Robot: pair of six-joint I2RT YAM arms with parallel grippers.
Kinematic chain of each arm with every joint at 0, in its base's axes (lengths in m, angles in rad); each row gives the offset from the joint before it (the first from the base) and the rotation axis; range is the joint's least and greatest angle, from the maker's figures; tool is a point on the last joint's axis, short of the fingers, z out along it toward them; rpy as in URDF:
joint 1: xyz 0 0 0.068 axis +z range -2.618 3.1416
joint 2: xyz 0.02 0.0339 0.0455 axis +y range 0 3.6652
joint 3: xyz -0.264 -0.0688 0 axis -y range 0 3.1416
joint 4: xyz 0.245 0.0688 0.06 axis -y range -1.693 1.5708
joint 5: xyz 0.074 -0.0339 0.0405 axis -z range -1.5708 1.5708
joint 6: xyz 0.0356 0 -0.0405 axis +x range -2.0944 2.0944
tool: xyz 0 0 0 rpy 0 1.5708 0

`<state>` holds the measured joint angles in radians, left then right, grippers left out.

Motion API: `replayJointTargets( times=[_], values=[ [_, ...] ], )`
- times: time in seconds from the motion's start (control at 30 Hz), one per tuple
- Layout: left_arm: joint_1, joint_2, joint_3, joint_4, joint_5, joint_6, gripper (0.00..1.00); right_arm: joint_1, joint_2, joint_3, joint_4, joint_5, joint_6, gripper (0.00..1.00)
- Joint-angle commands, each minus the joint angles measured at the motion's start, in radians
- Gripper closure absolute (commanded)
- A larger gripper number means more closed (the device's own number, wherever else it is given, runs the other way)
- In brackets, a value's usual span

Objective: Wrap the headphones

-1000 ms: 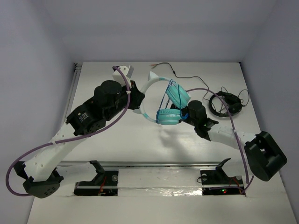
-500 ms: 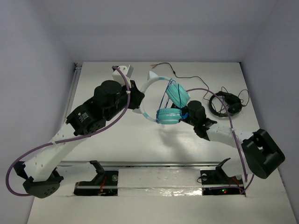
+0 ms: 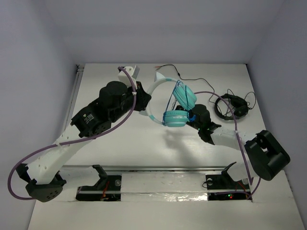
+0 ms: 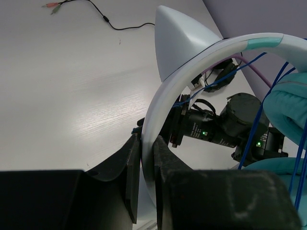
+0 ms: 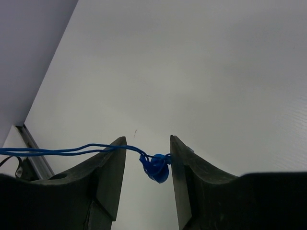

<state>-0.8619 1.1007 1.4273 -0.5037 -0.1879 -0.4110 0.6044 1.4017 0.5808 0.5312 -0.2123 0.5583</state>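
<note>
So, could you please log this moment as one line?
left gripper: shut on headband | right gripper: open, blue cable between fingers | black headphones: far right

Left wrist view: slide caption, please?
Left gripper shut on the pale headband of the headphones, blue cable strung beside.

This is a robotics lab booth: a white table (image 3: 144, 148) boxed in by plain pale walls (image 3: 29, 72), the left arm (image 3: 67, 146) and right arm (image 3: 225, 137) bolted to a metal rail (image 3: 163, 182) along its near edge.
</note>
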Motion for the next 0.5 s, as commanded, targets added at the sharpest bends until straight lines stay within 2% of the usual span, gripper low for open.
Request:
replayJointTargets(
  times=[0.0,0.07,0.27,0.3,0.4,0.47],
  values=[
    [0.004,-0.018,0.068,0.123,0.018,-0.041,1.0,-0.005,0.005,0.022,0.07,0.027,-0.003,0.53],
    [0.004,-0.019,0.068,0.123,0.012,-0.045,1.0,-0.005,0.013,0.031,0.07,0.022,-0.005,0.55],
    [0.004,0.005,0.087,0.119,-0.091,-0.046,1.0,-0.005,0.005,0.018,0.07,-0.016,0.046,0.8],
    [0.004,0.014,0.088,0.123,-0.108,-0.048,1.0,0.006,-0.004,0.002,0.063,-0.015,0.055,0.87],
    [0.02,0.054,0.072,0.183,-0.227,-0.066,1.0,0.034,-0.055,-0.034,0.041,-0.007,0.139,0.97],
    [0.043,0.091,0.058,0.217,-0.254,-0.077,1.0,0.069,-0.101,-0.058,0.038,-0.012,0.178,0.98]
  ],
)
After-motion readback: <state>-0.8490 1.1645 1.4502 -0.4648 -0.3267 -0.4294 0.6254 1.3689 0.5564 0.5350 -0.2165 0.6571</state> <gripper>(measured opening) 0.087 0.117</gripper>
